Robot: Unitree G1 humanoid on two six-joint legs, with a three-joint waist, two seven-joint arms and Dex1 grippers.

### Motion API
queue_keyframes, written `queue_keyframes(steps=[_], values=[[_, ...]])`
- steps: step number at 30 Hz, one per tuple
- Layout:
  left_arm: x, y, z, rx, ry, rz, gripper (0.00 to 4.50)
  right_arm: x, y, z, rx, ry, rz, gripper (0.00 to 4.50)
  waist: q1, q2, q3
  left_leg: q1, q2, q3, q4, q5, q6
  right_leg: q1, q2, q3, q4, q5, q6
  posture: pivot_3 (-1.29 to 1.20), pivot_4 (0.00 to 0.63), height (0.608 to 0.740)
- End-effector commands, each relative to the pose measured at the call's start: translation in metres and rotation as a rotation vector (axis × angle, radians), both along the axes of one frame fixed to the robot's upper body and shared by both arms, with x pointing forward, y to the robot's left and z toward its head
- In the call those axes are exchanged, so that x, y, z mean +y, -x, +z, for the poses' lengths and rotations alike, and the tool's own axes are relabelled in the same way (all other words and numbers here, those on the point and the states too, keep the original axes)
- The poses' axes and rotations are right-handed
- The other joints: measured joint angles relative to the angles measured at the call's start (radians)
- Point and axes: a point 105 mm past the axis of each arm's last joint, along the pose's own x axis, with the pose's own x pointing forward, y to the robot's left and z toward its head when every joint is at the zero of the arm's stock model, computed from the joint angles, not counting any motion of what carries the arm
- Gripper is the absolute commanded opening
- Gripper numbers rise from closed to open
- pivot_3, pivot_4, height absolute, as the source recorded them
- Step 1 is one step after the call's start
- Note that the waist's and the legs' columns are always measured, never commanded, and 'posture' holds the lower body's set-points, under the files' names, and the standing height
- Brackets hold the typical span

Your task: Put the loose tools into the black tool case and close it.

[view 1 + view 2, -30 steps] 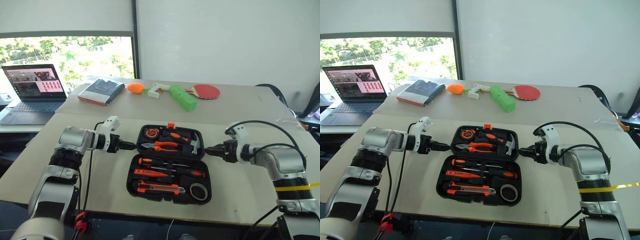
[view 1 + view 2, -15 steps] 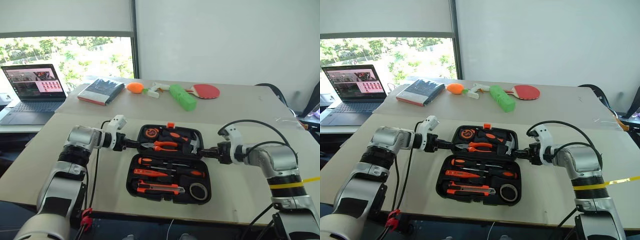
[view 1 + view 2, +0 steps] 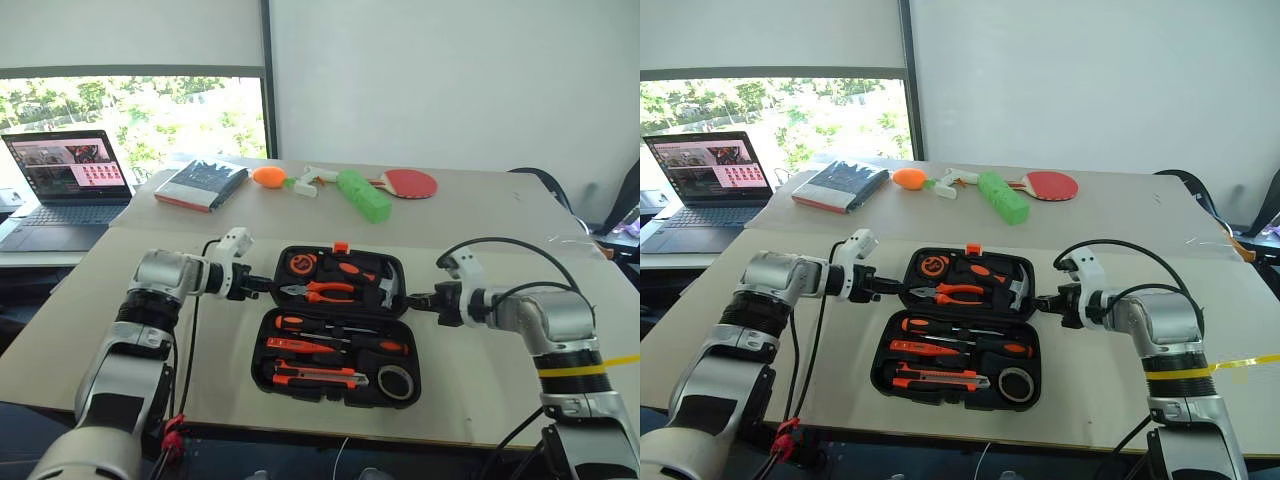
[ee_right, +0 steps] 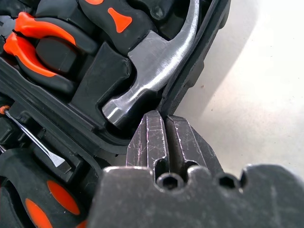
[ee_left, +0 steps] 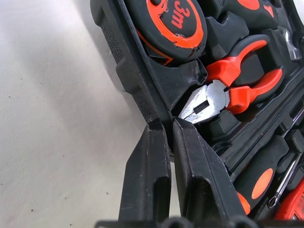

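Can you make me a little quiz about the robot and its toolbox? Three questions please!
1. True or false: the black tool case lies open on the table.
2. Which tool sits by the right gripper? A) hammer B) saw C) wrench
3. Fill in: the left gripper sits at the case's edge near the silver nose of the ____.

Key:
1. True. Both halves lie flat, with the tools in their slots.
2. A. The hammer has its steel head right by the gripper's shut fingers.
3. Pliers. The left gripper's fingers are shut too.
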Motion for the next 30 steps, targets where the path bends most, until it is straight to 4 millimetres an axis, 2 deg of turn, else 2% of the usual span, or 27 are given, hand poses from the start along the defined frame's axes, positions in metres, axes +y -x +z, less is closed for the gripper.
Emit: queue_keyframes(steps=[1, 10, 18, 27, 30], values=[[-0.022, 0.008, 0.008, -0.052, 0.071, -0.104, 0.06, 0.014, 0.003, 0.021, -0.101, -0.072, 0.063, 0.02, 0.000, 0.000, 0.000, 0.000, 0.000, 0.000, 0.000, 0.000, 0.000, 0.000, 0.000, 0.000, 0.000, 0.000, 0.000, 0.00, 0.150, 0.736], [-0.041, 0.006, 0.041, -0.334, 0.166, -0.143, 0.06, 0.024, 0.004, 0.045, -0.364, -0.047, 0.100, 0.02, 0.004, 0.000, 0.000, -0.005, 0.000, 0.000, 0.001, 0.000, 0.000, -0.005, 0.000, 0.000, 0.000, 0.000, 0.000, 0.00, 0.150, 0.736], [-0.058, 0.020, 0.047, -0.476, 0.161, -0.231, 0.06, 0.032, 0.009, 0.051, -0.476, -0.034, 0.124, 0.02, 0.005, 0.000, 0.000, -0.009, 0.000, 0.000, 0.000, 0.001, -0.001, -0.008, -0.001, 0.000, -0.001, 0.001, 0.001, 0.00, 0.150, 0.736], [-0.051, 0.029, 0.041, -0.621, 0.160, -0.167, 0.06, 0.036, 0.024, 0.047, -0.658, 0.061, 0.138, 0.02, 0.006, 0.000, 0.000, -0.009, 0.000, 0.000, 0.000, 0.000, -0.001, -0.008, -0.001, 0.000, -0.001, 0.001, 0.001, 0.00, 0.150, 0.736], [-0.038, 0.022, 0.037, -0.731, 0.094, -0.049, 0.06, 0.030, 0.031, 0.044, -0.781, 0.160, 0.105, 0.02, 0.007, 0.000, 0.000, -0.009, 0.000, 0.000, 0.001, 0.001, -0.001, -0.008, -0.001, 0.000, -0.001, 0.001, 0.001, 0.00, 0.150, 0.736]])
